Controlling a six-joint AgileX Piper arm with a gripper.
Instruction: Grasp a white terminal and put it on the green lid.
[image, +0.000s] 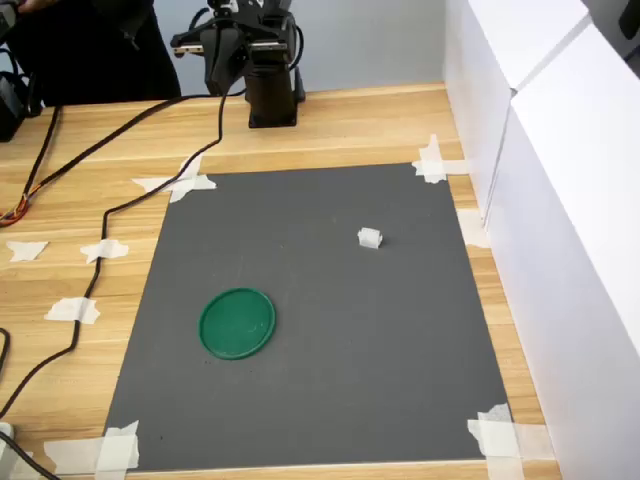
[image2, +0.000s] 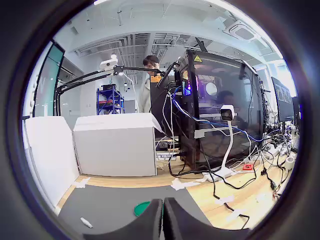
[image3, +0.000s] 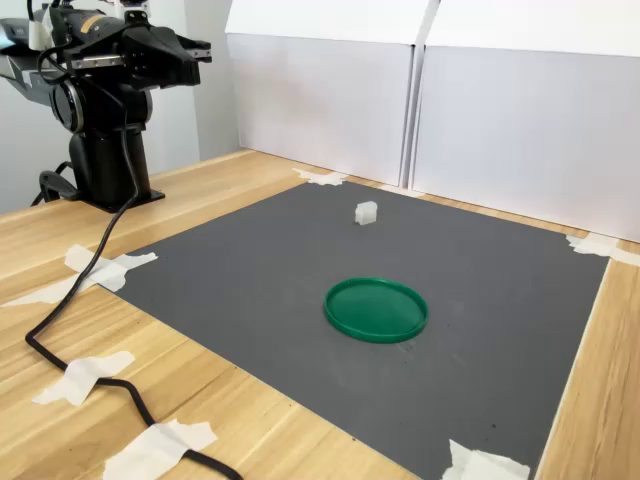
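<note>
1. Gripper. The black gripper (image3: 200, 50) of the single arm is held high above the arm's base, over the bare wooden table (image3: 240, 170) and off the mat. In the wrist view its two fingers meet with no gap visible between them, and nothing is held: the gripper (image2: 163, 220) is closed and empty.

2. Target object. The small white blocky plastic terminal (image: 370, 237) rests on the dark grey rectangular mat (image: 330, 380), untouched, toward the first exterior view's right and nearer the far taped corner than the near edge. In the second exterior view the terminal (image3: 366, 212) sits beyond the lid, toward the white panels.

3. Destination. The flat round dark green plastic lid (image: 237, 322) lies on the same mat, well apart from the terminal, toward the first exterior view's lower left. Its top is bare.

4. Governing relation. From the gripper, the terminal lies forward and down across the mat, to the first exterior view's right of the arm's base. It is well apart from the fingers.

5. Long axis. The terminal is too small here to fix its long axis with confidence.

6. Judgement. The grasp is not yet begun; the fingers would need to part before descending.
</note>
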